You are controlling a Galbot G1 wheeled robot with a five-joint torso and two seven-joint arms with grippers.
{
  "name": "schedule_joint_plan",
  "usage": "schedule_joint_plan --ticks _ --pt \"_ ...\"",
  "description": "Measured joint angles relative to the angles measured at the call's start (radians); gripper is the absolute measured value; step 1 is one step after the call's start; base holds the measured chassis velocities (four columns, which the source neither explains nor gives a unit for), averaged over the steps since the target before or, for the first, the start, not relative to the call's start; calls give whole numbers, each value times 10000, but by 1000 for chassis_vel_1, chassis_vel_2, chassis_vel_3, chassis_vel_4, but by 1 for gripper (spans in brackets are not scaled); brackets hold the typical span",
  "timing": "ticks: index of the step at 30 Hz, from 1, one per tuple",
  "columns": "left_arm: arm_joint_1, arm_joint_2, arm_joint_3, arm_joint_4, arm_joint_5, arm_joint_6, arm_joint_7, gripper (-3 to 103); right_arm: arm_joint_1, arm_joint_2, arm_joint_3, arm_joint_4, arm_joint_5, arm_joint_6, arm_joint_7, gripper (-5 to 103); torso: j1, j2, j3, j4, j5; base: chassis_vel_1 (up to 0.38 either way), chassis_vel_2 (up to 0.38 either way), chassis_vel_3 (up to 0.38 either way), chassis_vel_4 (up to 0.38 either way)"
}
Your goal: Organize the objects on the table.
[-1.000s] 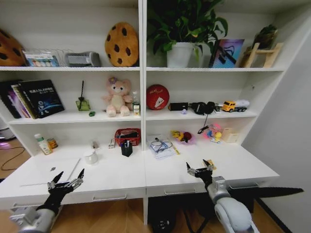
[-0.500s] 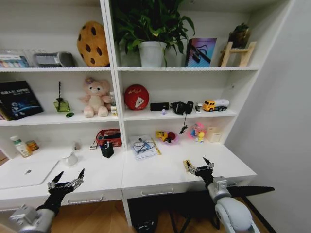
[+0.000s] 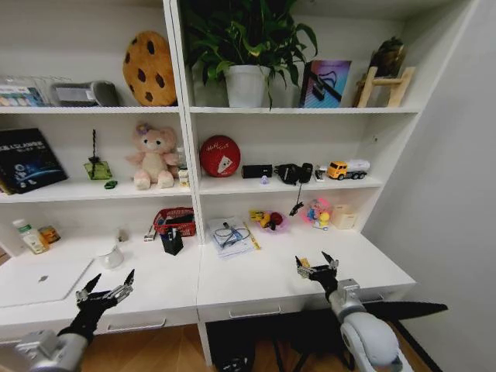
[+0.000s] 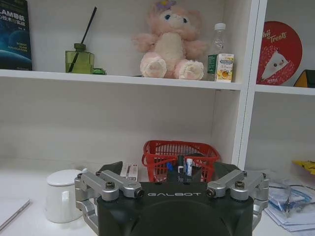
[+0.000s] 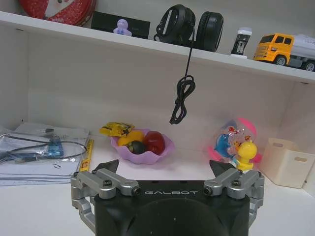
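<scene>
The long white table [image 3: 256, 280] runs under white shelving. A silver laptop [image 3: 39, 280] lies shut at its left end. My left gripper [image 3: 105, 285] hovers open over the table's front edge, right of the laptop. From the left wrist, the left gripper [image 4: 169, 169] faces a black pen holder [image 4: 184, 169] with blue and black pens. My right gripper [image 3: 316, 264] stands open over the right half, with a small tan packet [image 3: 304, 263] just behind it. The right gripper [image 5: 164, 167] holds nothing. A tiny green-black item [image 3: 111, 184] rests on the middle shelf.
A white mug [image 3: 112, 257], a red basket [image 3: 177, 220], papers with a cable [image 3: 230, 235], a pink fruit bowl [image 3: 269, 221], a duck toy [image 3: 316, 211] and a beige box [image 3: 342, 216] line the back. A headphone cable [image 5: 181, 93] dangles from the shelf. A wall closes the right side.
The head camera has swung to the right, so the shelving and laptop sit farther left in the picture. Both grippers keep the same open pose.
</scene>
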Motion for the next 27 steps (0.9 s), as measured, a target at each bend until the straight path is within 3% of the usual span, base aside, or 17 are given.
schedule_joint_plan --ticks 8,11,16,24,25,27 --pt "0 0 0 0 0 0 0 100 -387 221 -72 54 -51 242 397 100 6 -3 1 2 0 -84 94 84 -83" --pt "-1 0 0 0 0 0 1 100 -627 342 -71 -41 339 -33 720 100 4 -2 1 -1 -1 -20 60 7 -22" --pt "0 0 0 0 0 0 1 100 -101 376 -68 -1340 607 5 1258 100 -2 1 -1 -1 3 0 0 0 0" --pt "0 0 1 0 0 0 1 100 593 272 -35 -2689 611 578 1001 101 -1 1 -1 1 -2 0 0 0 0" --pt "0 0 1 0 0 0 1 100 654 229 -21 -2813 604 642 883 91 0 0 0 2 -2 0 0 0 0" --pt "0 0 1 0 0 1 1 100 675 195 -13 -2872 602 656 757 86 0 1 -1 3 -2 0 0 0 0"
